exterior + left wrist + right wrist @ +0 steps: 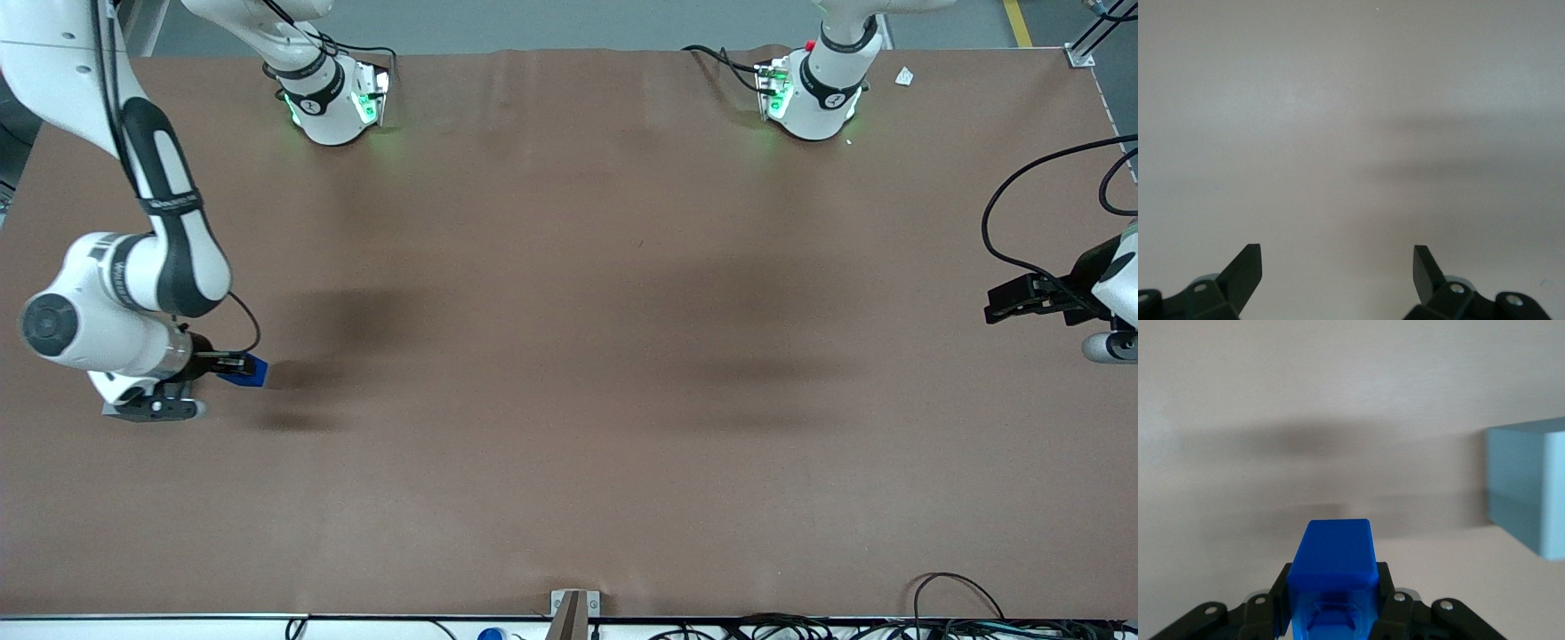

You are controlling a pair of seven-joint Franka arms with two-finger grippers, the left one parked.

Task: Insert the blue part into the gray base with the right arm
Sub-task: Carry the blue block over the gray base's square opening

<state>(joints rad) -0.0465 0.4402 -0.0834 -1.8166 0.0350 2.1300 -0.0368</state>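
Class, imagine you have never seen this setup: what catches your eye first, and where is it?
The bright blue part, clamped in the right arm's pincer toward the working arm's end of the brown table. In the wrist view, the corner of the gray base shows ahead of the pincer, apart from the blue part.

Blue part glossy plastic in tool; table matt.

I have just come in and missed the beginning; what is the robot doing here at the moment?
The white right arm holds a small bright-blue plastic block in its black claw, shut on it, above the brown table at the working arm's end. A light-gray plastic cube, the base, shows only in the right wrist view. The block is not yet inserted.
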